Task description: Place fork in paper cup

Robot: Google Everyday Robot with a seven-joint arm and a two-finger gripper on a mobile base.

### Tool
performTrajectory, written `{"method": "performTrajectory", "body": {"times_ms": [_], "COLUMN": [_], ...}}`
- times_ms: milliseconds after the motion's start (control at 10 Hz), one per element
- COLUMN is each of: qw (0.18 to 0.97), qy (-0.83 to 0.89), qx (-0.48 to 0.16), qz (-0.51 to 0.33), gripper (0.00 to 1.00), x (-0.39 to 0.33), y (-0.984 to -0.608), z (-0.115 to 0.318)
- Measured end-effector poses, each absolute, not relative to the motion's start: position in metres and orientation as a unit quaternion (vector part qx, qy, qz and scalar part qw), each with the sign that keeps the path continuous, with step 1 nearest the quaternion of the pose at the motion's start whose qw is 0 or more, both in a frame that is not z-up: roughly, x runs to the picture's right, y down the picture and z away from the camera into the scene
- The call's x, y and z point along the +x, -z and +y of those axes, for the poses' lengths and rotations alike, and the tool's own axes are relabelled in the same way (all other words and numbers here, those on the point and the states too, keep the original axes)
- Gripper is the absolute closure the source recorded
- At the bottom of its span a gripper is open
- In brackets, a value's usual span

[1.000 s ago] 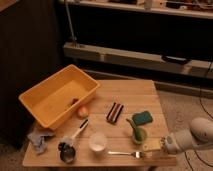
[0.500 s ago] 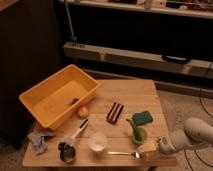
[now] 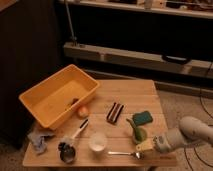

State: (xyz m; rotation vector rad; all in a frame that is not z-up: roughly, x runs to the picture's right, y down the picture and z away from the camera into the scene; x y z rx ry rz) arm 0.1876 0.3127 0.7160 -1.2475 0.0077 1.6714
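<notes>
Fingers (image 3: 144, 147) spread, pinching nothing; gripper (image 3: 149, 146) low over the table (image 3: 131, 94) front-right edge, just beside the fork's right end. Fork (image 3: 124, 153) lies flat on the table, not lifted, handle pointing toward the paper cup (image 3: 98, 142), which stands upright near its left end. Task barely begun: grasp, lift and drop into the cup all left. Versus earlier frame: arm has edged slightly left toward the fork; fork and cup unmoved
</notes>
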Motion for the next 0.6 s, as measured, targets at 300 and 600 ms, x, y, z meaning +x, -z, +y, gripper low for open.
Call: {"method": "performTrajectory", "body": {"times_ms": [300,600], "qw": [0.499,0.489], "qy": [-0.692,-0.695], "qx": [-0.522,-0.527], "qz": [0.008,0.019], "gripper": [0.35,0.57], "x": [0.1859,0.1878], "y": [-0.7210,-0.7265], "z": [0.3128,0.3144]}}
